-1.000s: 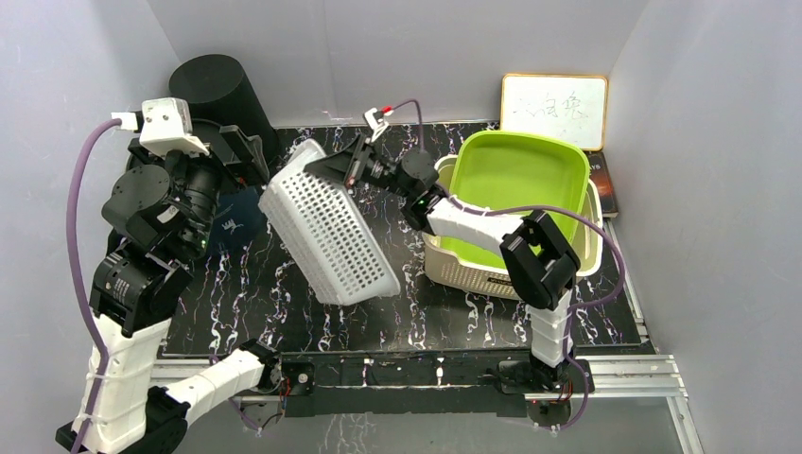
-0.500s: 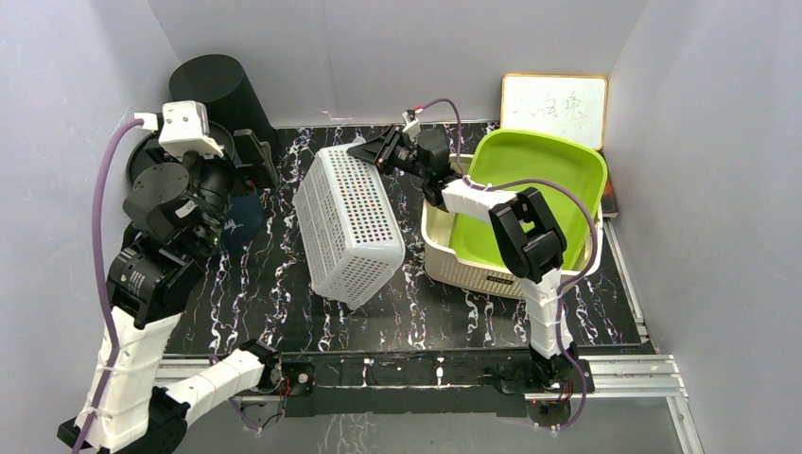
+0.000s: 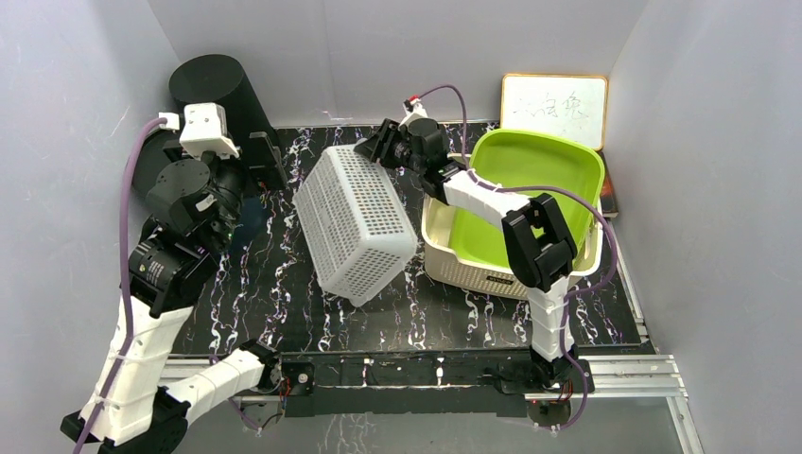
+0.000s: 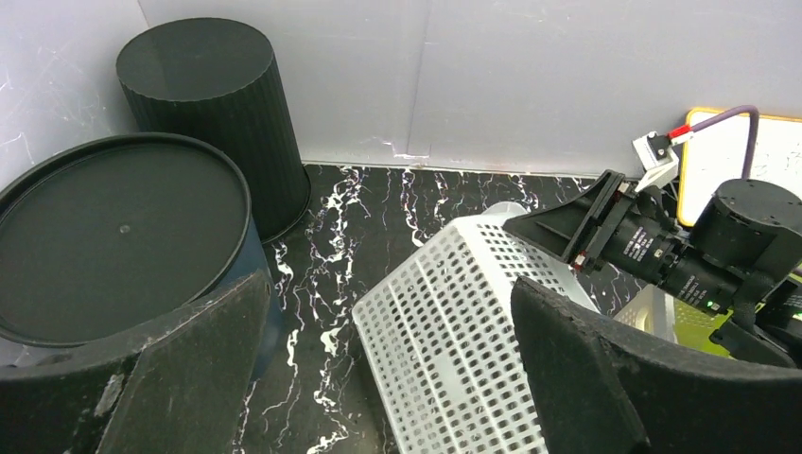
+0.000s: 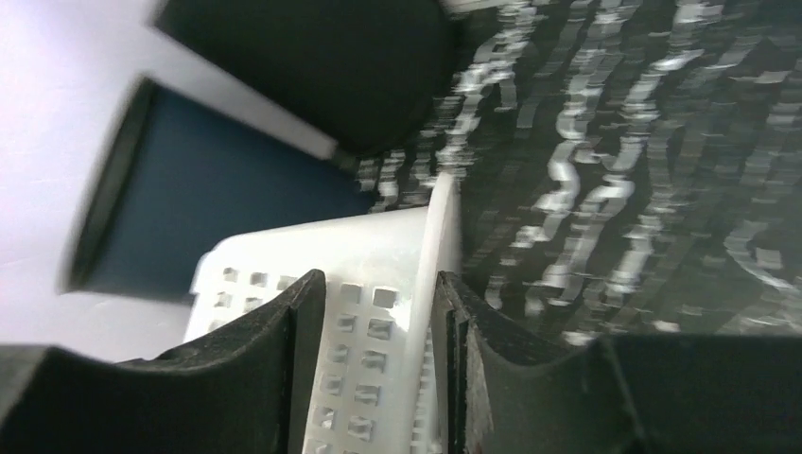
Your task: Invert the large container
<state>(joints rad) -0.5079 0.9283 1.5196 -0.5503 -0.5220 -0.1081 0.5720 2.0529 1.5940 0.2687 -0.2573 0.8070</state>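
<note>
The large container, a white perforated basket (image 3: 357,222), is tilted over the black marbled table, not yet flat bottom-up. In the left wrist view the basket (image 4: 463,350) sits ahead of my left gripper (image 4: 388,284), which is open and holds nothing. My left gripper (image 3: 253,163) hovers left of the basket. My right gripper (image 3: 372,149) is at the basket's far end. In the right wrist view its fingers straddle the basket's rim (image 5: 430,284). That right gripper (image 5: 378,284) is open wider than the rim, which lies against one finger (image 5: 454,322).
A black ribbed bin (image 3: 213,80) stands at the back left, with a dark blue tub with a black lid (image 4: 113,246) beside it. A cream basket (image 3: 463,265) holding a lime green tub (image 3: 530,180) sits to the right. A whiteboard (image 3: 553,109) leans on the back wall.
The basket went from hanging tilted in my right gripper to being tilted lower over the table. The right jaws have widened on its rim. The left arm came down and shifted slightly.
</note>
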